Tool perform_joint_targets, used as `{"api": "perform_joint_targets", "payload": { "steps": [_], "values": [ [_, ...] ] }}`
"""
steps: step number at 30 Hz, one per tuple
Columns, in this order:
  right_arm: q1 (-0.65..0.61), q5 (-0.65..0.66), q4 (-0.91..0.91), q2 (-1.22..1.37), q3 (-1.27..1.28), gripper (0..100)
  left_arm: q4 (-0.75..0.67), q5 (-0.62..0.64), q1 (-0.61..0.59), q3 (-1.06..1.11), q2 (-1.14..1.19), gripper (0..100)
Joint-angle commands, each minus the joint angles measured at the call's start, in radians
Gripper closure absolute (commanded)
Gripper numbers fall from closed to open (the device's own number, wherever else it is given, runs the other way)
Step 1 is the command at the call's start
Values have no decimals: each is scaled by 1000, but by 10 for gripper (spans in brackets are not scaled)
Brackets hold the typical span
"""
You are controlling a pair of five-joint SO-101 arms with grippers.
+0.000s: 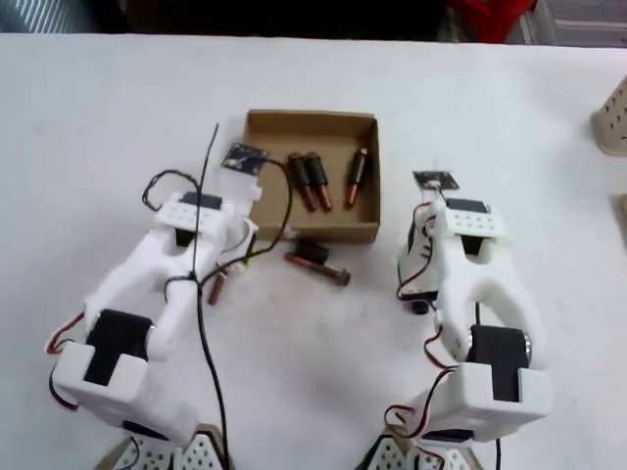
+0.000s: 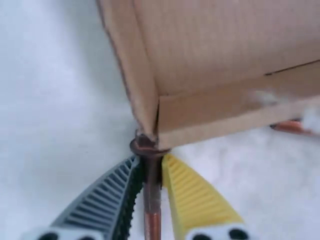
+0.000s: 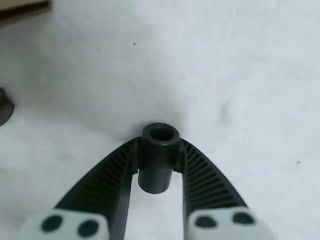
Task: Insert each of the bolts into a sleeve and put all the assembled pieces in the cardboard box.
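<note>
From above, your cardboard box (image 1: 312, 118) holds three assembled pieces (image 1: 306, 181) lying roughly front to back. A loose bolt (image 1: 318, 267) and a loose sleeve (image 1: 313, 249) lie just outside its near wall. At the left wrist, your left gripper (image 2: 150, 161) clamps a copper bolt (image 2: 152, 205) lengthwise between its fingers, head touching a box corner. At the right wrist, your right gripper (image 3: 157, 145) pinches a dark sleeve (image 3: 157, 167), its open bore facing the camera.

White bench (image 1: 98, 117) carries the cardboard box (image 1: 312, 232), with a black sleeve (image 1: 312, 250) and a bolt (image 1: 318, 268) lying just beside its near wall.
</note>
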Motion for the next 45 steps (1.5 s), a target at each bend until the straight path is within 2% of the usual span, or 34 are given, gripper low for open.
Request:
{"api": "perform_joint_targets", "payload": {
  "steps": [1,5,9,14,18,27,37,39,45],
  "values": [
    [-22,8,5,-61,8,982,-37,18,-64,-40,-15,980],
    [-76,28,-1,-147,83,982,-78,86,-151,-43,-16,980],
    [-128,163,-51,-297,210,982,-77,127,-180,-41,-54,980],
    [-156,140,-122,-495,328,982,-81,132,-183,-25,-81,979],
    [-246,140,-156,-591,377,982,-107,133,-189,-25,-74,979],
    [-466,138,-308,-621,379,982,-109,133,-205,-25,-74,979],
    [-582,137,-484,-613,402,982,-138,130,-219,-23,-74,978],
    [-611,81,-547,-613,437,982,-138,129,-223,-25,-74,978],
    [-656,-295,-955,-621,623,982,-169,126,-223,-12,-74,978]
  ]
}}
